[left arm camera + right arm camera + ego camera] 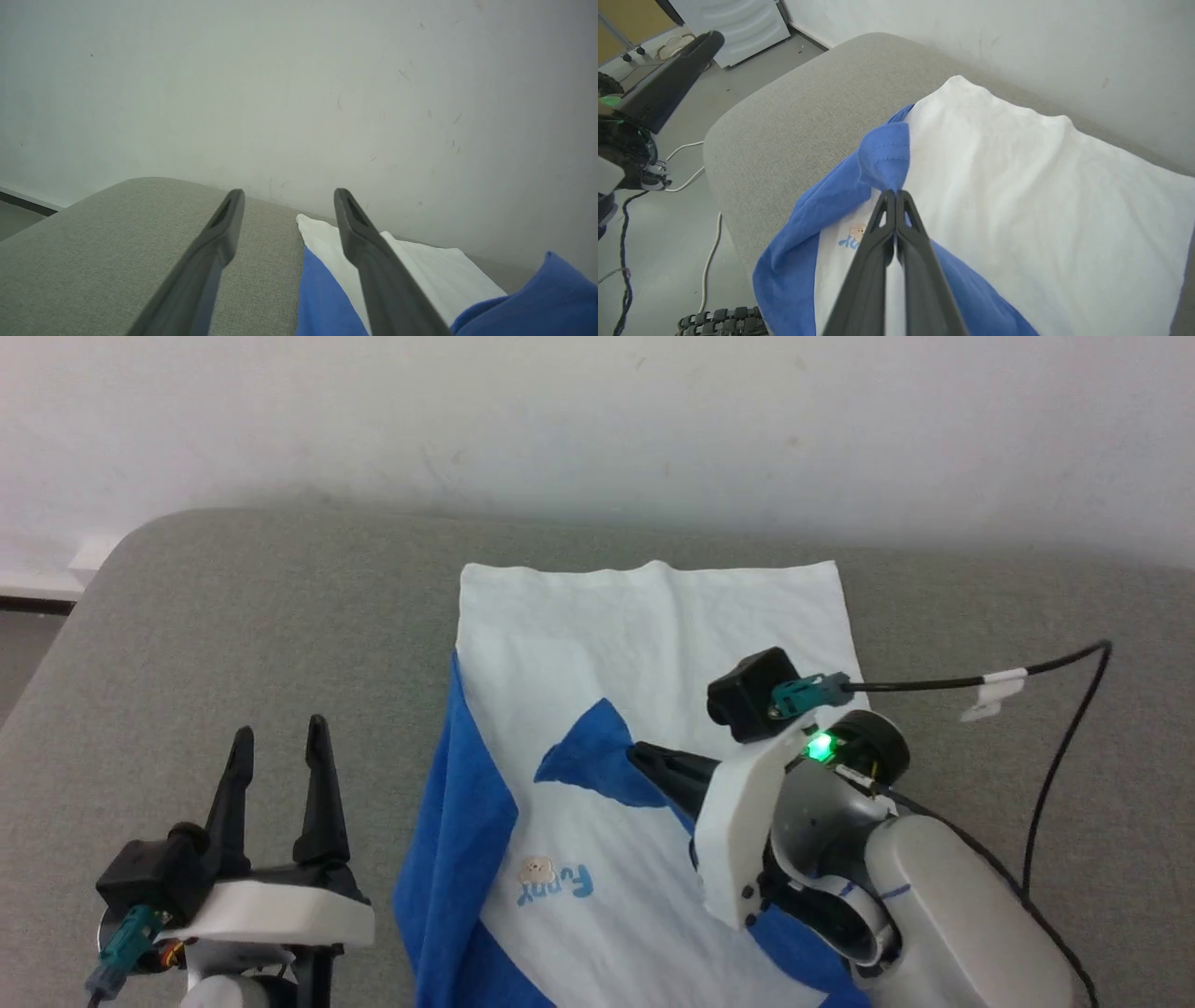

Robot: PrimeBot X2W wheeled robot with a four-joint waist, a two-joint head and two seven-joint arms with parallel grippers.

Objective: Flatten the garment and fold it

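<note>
Right gripper (pixel 895 192) jaws pinched closed on sleeve (pixel 885 154) of garment (pixel 653 625). Left gripper (pixel 280 756) jaws parted, empty. Risk: shallow pinch slips, sleeve drops bunched, skewing fold.

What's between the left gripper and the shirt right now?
Bare grey cushion, seen in the head view: the open left gripper stands apart from the garment, whose folded blue sleeve faces it.

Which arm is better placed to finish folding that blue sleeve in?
Right. The right gripper is shut on the blue sleeve above the white garment; the left gripper is open over the grey cushion, off the fabric.
</note>
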